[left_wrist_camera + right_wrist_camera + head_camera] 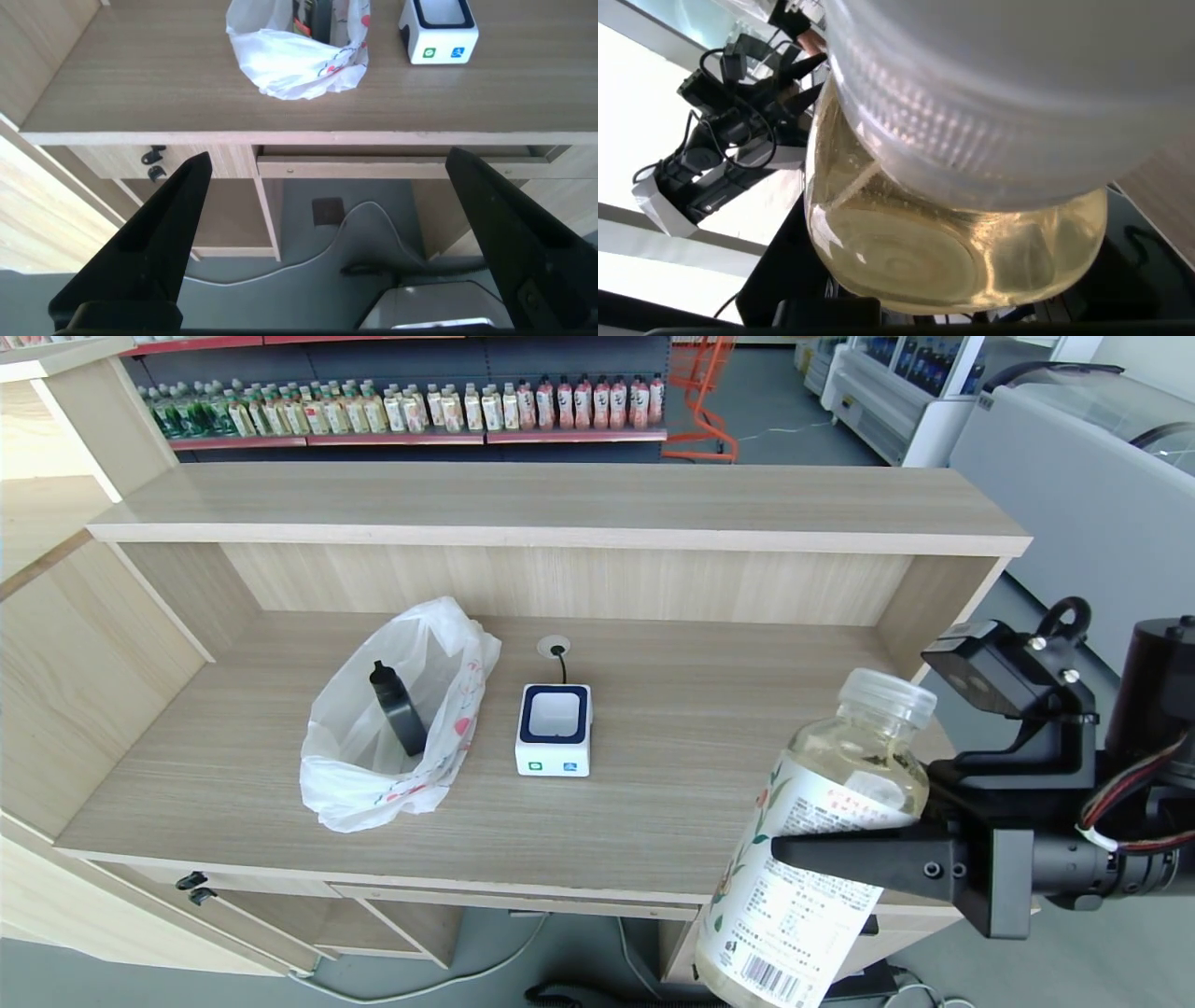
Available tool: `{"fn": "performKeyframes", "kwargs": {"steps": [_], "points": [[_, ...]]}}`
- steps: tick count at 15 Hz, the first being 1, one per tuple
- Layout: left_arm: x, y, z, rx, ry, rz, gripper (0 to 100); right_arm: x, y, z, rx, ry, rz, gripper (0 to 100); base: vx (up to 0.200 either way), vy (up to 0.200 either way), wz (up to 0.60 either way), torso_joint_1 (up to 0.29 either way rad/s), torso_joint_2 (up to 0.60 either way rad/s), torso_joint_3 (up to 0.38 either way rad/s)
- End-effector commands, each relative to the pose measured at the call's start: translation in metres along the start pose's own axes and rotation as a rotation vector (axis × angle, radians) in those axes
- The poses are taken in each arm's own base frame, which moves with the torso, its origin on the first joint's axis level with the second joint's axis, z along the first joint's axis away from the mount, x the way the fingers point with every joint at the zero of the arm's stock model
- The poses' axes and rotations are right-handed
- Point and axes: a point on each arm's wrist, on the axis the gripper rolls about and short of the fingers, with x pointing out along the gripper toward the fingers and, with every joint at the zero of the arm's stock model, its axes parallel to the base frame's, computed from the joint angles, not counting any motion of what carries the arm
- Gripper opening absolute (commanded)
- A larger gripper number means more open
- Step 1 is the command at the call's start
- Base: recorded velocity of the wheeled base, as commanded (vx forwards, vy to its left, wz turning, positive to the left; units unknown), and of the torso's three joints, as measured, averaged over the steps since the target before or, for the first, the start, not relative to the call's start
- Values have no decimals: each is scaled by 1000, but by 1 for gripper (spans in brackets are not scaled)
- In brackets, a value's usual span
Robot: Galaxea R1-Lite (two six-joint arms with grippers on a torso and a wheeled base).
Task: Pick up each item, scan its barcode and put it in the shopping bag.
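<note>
My right gripper (845, 845) is shut on a clear bottle (812, 845) of pale yellow drink with a white cap and a printed label. It holds the bottle tilted in the air off the counter's front right corner, barcode low near the bottle's base. The bottle (971, 187) looms close in the right wrist view. A white shopping bag (397, 719) lies open on the wooden counter (709, 728), with a dark bottle (398, 707) inside. The white barcode scanner (554, 729) stands just right of the bag. My left gripper (327, 243) is open, below and in front of the counter's front edge.
The counter has a raised back ledge (560, 504) and side walls. A cable runs from the scanner into a grommet hole (554, 645). Drawers sit under the counter (392, 168). Shelves of bottles (401, 411) and freezers (1074, 457) stand beyond.
</note>
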Motion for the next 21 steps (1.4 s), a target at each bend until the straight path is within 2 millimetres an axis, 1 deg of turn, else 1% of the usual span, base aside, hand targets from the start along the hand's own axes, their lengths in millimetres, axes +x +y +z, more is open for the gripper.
{"fn": "performKeyframes", "kwargs": {"steps": [1, 3, 10, 13, 14, 15, 16, 18, 19, 20, 21], "points": [[0, 0, 0, -1, 1, 0, 100, 5, -6, -3, 3, 16, -5, 0, 0, 0, 0, 0, 0, 0], [0, 0, 0, -1, 1, 0, 100, 8, -9, -4, 3, 23, -1, 0, 0, 0, 0, 0, 0, 0], [0, 0, 0, -1, 3, 0, 100, 7, -6, -1, -10, 15, 6, 0, 0, 0, 0, 0, 0, 0], [0, 0, 0, 1, 0, 0, 100, 9, -10, -2, -95, 19, -7, 0, 0, 0, 0, 0, 0, 0], [0, 0, 0, -1, 1, 0, 100, 6, -21, -4, -264, 23, -93, 0, 0, 0, 0, 0, 0, 0], [0, 0, 0, 1, 1, 0, 100, 2, -34, -5, -383, 38, -190, 0, 0, 0, 0, 0, 0, 0], [0, 0, 0, -1, 1, 0, 100, -1, -43, -6, -449, 52, -250, 0, 0, 0, 0, 0, 0, 0], [0, 0, 0, 1, 1, 0, 100, -25, -82, -1, -758, 148, -548, 0, 0, 0, 0, 0, 0, 0], [0, 0, 0, -1, 1, 0, 100, -33, -90, 3, -838, 169, -627, 0, 0, 0, 0, 0, 0, 0], [0, 0, 0, 1, 1, 0, 100, -35, -92, 4, -866, 173, -650, 0, 0, 0, 0, 0, 0, 0], [0, 0, 0, 1, 1, 0, 100, -37, -98, 8, -946, 166, -715, 0, 0, 0, 0, 0, 0, 0]]}}
